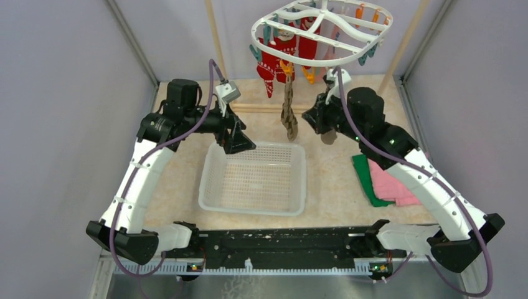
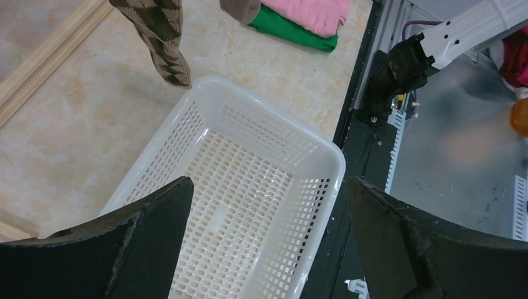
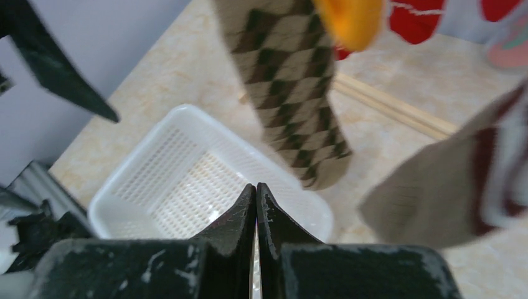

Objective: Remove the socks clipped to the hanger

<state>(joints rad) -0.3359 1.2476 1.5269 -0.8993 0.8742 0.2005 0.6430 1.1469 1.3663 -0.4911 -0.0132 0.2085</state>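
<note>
Bright even light, soft faint shadows, right wrist view blurred up close

A pale beige, stone-patterned table [image 1: 330, 180] fills the space between grey walls. A white mesh basket [image 1: 205, 187] sits on it near the middle, towards the left. To the right, well apart from the basket, lies a folded green cloth [image 1: 363, 176] with a folded pink cloth [image 1: 391, 188] on top of it. A wooden bar [image 1: 268, 108] lies flat across the far side. A black rail [image 1: 280, 240] runs along the near edge.
</note>
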